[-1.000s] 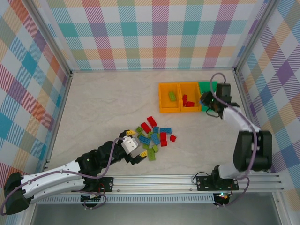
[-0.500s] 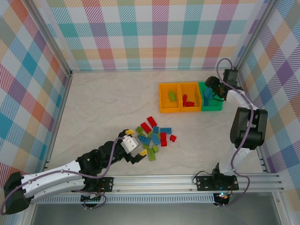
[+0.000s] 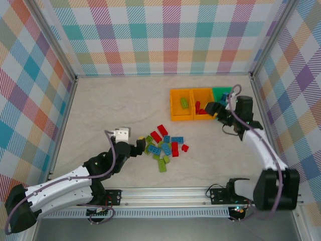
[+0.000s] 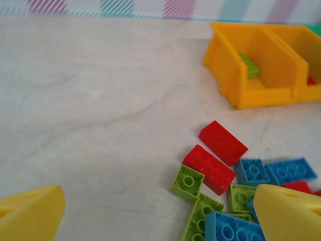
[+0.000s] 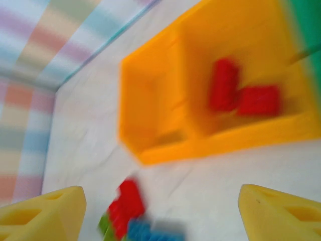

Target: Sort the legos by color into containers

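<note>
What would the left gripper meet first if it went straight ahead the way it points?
Probably the nearest lime green brick, at the edge of the pile between the open jaws; depth unclear.

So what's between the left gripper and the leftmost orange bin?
Red and lime bricks near the left gripper, then bare table to the bin; left wrist view.

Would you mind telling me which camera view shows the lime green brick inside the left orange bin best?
The left wrist view: the lime green brick is close and sharp inside the left orange bin. The top external view shows it whole but tiny. The right wrist view blurs that bin.
</note>
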You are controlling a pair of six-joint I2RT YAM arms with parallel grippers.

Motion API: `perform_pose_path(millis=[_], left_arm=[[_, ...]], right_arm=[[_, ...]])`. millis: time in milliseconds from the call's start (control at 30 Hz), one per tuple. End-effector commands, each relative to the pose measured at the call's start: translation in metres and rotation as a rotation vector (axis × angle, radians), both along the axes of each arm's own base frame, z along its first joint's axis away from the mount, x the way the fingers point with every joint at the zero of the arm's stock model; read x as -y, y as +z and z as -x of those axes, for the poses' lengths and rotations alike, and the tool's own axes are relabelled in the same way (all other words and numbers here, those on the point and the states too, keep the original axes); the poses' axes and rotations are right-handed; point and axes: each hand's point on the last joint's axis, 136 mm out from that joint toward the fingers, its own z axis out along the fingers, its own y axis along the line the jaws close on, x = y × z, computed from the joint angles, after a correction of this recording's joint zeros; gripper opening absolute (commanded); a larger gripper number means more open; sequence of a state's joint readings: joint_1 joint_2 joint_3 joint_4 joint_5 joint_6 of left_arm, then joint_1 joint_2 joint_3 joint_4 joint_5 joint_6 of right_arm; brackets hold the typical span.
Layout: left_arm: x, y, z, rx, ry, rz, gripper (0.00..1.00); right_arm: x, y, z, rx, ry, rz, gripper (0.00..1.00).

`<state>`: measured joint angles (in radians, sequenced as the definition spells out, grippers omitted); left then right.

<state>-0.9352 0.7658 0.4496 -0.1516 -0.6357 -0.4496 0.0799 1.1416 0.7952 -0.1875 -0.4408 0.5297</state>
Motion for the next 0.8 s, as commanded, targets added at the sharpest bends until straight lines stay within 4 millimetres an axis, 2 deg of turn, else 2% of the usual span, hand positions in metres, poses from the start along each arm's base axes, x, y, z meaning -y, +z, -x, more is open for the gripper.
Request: perform_pose_path(millis=[0, 67, 200, 333, 467, 567, 600, 767], left_arm=[[-0.008, -0.021, 0.008, -0.203, 0.150, 0.198, 0.96], [0.002, -0.025, 0.008, -0.270, 0.122, 0.228, 0.95], [0.024, -0.034, -0.006, -0.428, 0.059, 0.218, 0.93], [0.024, -0.050, -0.030, -0.494, 0.102, 0.127, 0.88], [0.050, -0.074, -0.047, -0.585, 0.045, 0.179, 0.83], [0.050, -0.096, -0.056, -0.631, 0.123, 0.155, 0.79], [0.054, -0.100, -0.063, -0.618, 0.126, 0.169, 0.78], [0.068, -0.119, -0.067, -0.641, 0.070, 0.171, 0.78]], right_arm=[[-0.058, 0.004, 0.063, 0.006, 0.277, 0.005, 0.82], [-0.083, -0.007, 0.101, -0.034, 0.420, 0.037, 0.83], [-0.107, -0.030, 0.160, -0.132, 0.597, 0.089, 0.84], [-0.122, -0.034, 0.197, -0.167, 0.718, 0.085, 0.86], [-0.132, -0.030, 0.210, -0.172, 0.771, 0.067, 0.89], [-0.134, -0.032, 0.209, -0.163, 0.773, 0.072, 0.89], [-0.133, -0.035, 0.206, -0.160, 0.763, 0.088, 0.89], [-0.133, -0.049, 0.202, -0.182, 0.756, 0.123, 0.90]])
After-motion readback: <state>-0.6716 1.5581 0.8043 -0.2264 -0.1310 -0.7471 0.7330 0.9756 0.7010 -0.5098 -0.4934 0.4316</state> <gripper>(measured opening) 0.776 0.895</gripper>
